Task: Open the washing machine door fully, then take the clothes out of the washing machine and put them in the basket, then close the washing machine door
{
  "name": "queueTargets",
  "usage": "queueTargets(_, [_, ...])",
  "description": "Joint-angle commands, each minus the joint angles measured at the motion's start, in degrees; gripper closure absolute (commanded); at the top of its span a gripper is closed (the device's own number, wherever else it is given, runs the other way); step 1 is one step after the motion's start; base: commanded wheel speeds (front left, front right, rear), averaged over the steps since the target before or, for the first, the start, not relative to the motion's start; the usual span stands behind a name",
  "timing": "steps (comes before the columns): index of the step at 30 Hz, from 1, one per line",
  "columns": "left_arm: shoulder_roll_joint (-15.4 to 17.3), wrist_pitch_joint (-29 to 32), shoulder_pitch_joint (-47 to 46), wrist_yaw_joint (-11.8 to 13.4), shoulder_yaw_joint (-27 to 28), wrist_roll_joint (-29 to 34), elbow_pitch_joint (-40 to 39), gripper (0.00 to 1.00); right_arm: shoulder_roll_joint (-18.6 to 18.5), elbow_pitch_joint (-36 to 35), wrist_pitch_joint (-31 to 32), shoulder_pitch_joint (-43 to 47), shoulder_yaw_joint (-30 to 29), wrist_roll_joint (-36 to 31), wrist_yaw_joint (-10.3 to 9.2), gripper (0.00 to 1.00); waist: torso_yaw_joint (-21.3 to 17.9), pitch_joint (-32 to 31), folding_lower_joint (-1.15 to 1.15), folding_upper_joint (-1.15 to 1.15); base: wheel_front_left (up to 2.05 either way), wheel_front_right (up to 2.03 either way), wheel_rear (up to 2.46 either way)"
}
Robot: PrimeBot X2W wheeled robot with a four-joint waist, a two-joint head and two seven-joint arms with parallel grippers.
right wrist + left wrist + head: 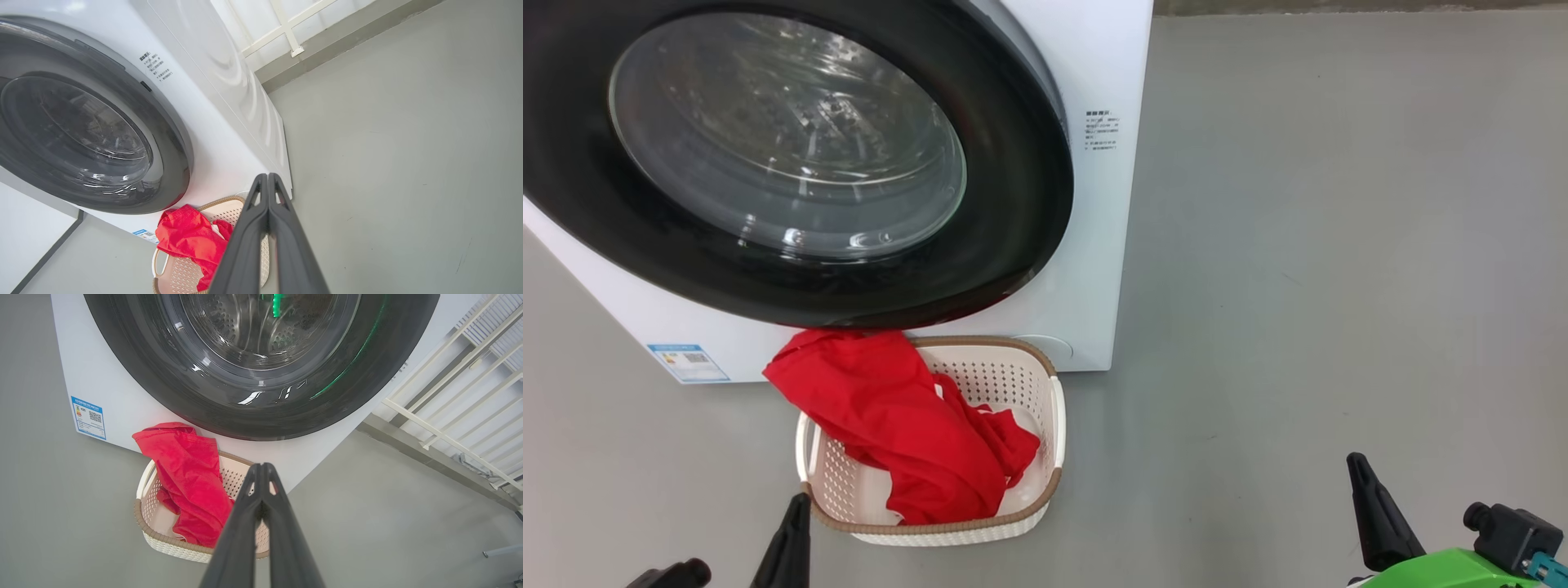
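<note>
Clothes: overhang basket rim at 11 o'clock; your nudge could spill them. Left end effector, right end effector: closed, empty.

Just ahead of left end effector: basket on floor, red clothes heaped over its left and far rim, open room at its near left and far right. Washing machine door bulges above basket's far rim, blocking beyond. Right end effector: bare floor ahead and rightward; washing machine off left.

legible text: none | washing machine: blue QR label, tiny print
</note>
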Motion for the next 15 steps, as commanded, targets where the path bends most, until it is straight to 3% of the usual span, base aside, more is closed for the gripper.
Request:
queueTargets(1, [0.48, 0.23, -1.56, -0.08, 1.01, -1.38, -1.51, 1.00, -0.88, -1.60, 0.15, -2.11, 0.06, 1.40, -0.01, 1.00, -0.02, -0.04, -0.01, 0.00, 0.00, 0.00, 0.00])
queueTargets(15, [0.36, 2.44, -2.28, -0.12, 1.75, -10.05, -1.75, 1.00, -1.32, -1.90, 2.24, -3.18, -0.23, 9.67, -0.02, 1.00, -0.31, -0.64, -0.01, 0.00, 0.00, 0.00, 0.00])
